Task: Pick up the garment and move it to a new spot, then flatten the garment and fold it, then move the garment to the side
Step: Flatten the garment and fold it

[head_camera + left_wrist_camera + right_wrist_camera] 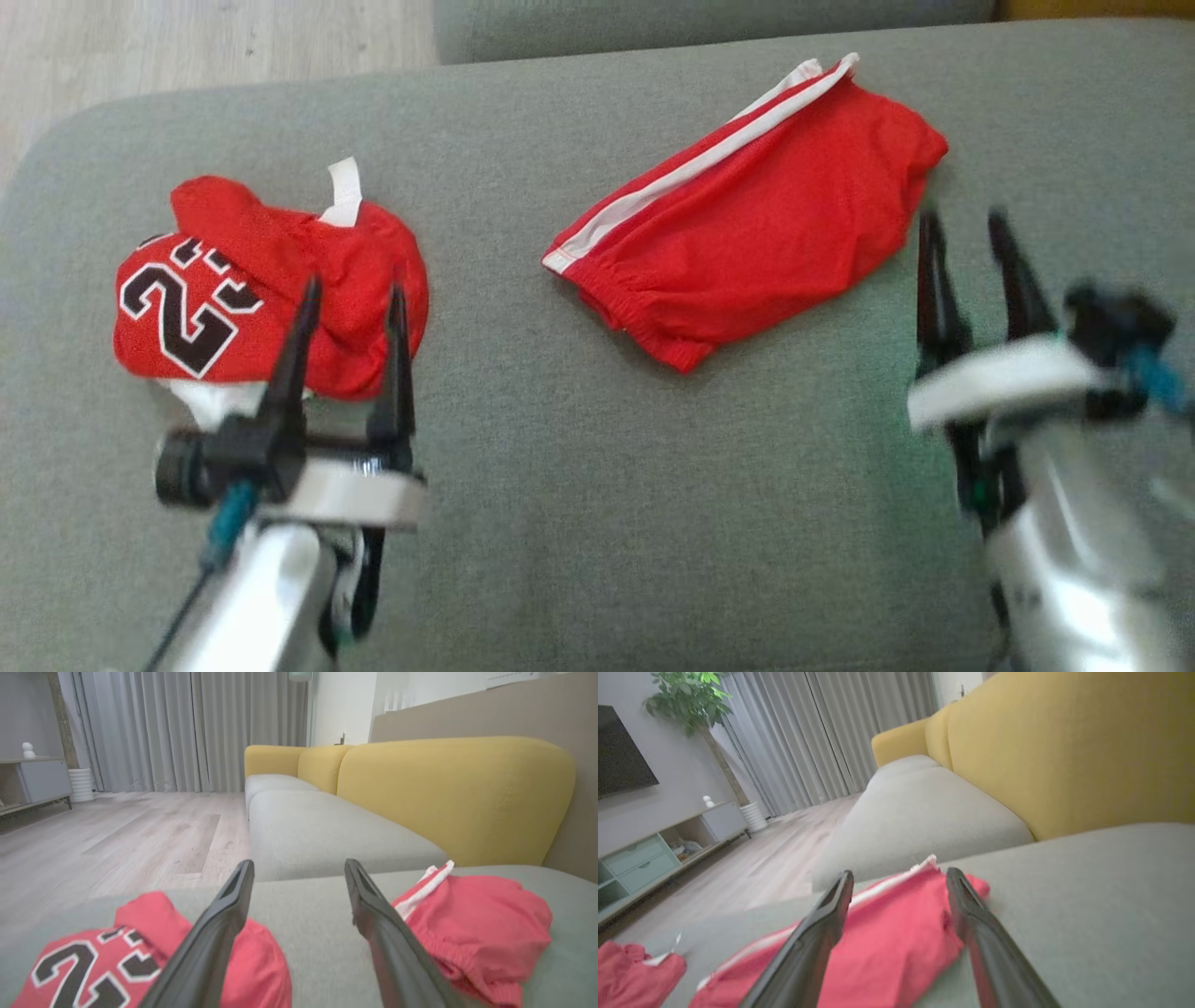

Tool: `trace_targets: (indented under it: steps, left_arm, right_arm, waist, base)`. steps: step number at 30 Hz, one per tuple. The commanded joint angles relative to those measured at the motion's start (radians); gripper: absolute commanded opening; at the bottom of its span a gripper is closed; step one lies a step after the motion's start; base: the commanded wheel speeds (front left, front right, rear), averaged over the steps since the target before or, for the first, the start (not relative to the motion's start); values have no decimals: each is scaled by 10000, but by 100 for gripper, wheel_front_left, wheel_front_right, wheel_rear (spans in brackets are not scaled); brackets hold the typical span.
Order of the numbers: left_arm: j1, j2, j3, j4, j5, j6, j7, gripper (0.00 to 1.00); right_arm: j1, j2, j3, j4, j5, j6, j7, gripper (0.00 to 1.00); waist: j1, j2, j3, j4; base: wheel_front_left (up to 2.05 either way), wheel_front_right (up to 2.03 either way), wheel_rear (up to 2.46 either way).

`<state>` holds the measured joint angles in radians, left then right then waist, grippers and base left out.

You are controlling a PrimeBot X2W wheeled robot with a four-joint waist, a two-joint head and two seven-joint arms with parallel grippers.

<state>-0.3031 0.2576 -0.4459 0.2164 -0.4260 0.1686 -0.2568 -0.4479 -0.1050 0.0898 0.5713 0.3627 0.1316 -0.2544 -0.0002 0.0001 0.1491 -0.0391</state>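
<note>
Work surface: a wide grey fabric sofa seat cushion (597,523). A mustard-yellow upholstered backrest (448,793) shows beyond its far right corner. Pale wood plank flooring (187,47) lies beyond the cushion's left end, and grey pleated curtains (187,728) close off the back of the room.

2 garments lie on the cushion, well apart.
- Crumpled red mesh jersey (271,289): on the left part of the cushion, bunched into a heap. A black numeral 2 outlined in white faces up, and a 2nd digit is partly folded under. White lining shows at the near edge.
- Red shorts with a white side stripe (756,233): right of centre, lying flat and slanted, elastic waistband toward the robot.

Left gripper (355,286): both dark fingers spread wide, nothing between them. The tips overlap the jersey's near right portion in the head view; contact cannot be confirmed.

Right gripper (963,218): fingers likewise spread, holding nothing, just beside the right end of the shorts. In its wrist view the 2 fingers frame that end of the shorts (896,952).
</note>
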Motion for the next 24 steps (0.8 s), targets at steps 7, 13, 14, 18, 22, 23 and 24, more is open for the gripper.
trace_targets:
  steps: [7, 13, 14, 18, 22, 23, 24]
  left_arm:
    - [903, -434, 1258, -524, 680, -255, -49, 100]
    - [725, -788, 1507, -556, 1179, -714, -49, 100]
    - [658, -851, 1524, -560, 1253, -785, -49, 100]
    - [368, -1127, 1558, -496, 1481, -1090, -49, 100]
    - [99, -1390, 1559, -352, 1674, -1344, -49, 100]
    - [36, -1450, 1561, -319, 1715, -1404, -49, 100]
    - [36, -1450, 1561, -319, 1715, -1404, -49, 100]
  right_arm:
    - [1603, 418, -222, -1594, -325, -9, -37, 100]
    - [1396, 465, -467, -2297, -730, -9, 531, 100]
    - [1279, 460, -543, -2375, -792, -9, 694, 100]
    - [455, 350, -1023, -2351, -1068, -9, 1753, 100]
    - [-863, 202, -1927, -1665, -1645, -9, 3007, 100]
    - [-1240, 175, -2258, -1423, -1855, -9, 3242, 100]
    - [-1240, 175, -2258, -1423, -1855, -9, 3242, 100]
  waist:
    - [2, -1, -20, -32]
    - [2, -1, 340, 224]
    - [2, -1, 446, 297]
    - [2, -1, 1011, 633]
    - [2, -1, 1606, 1006]
    - [2, -1, 1746, 1101]
    - [2, -1, 1746, 1101]
  base:
    - [0, 0, 0]
    - [0, 0, 0]
    - [0, 0, 0]
    - [0, 0, 0]
    - [0, 0, 0]
    - [0, 0, 0]
    - [0, 0, 0]
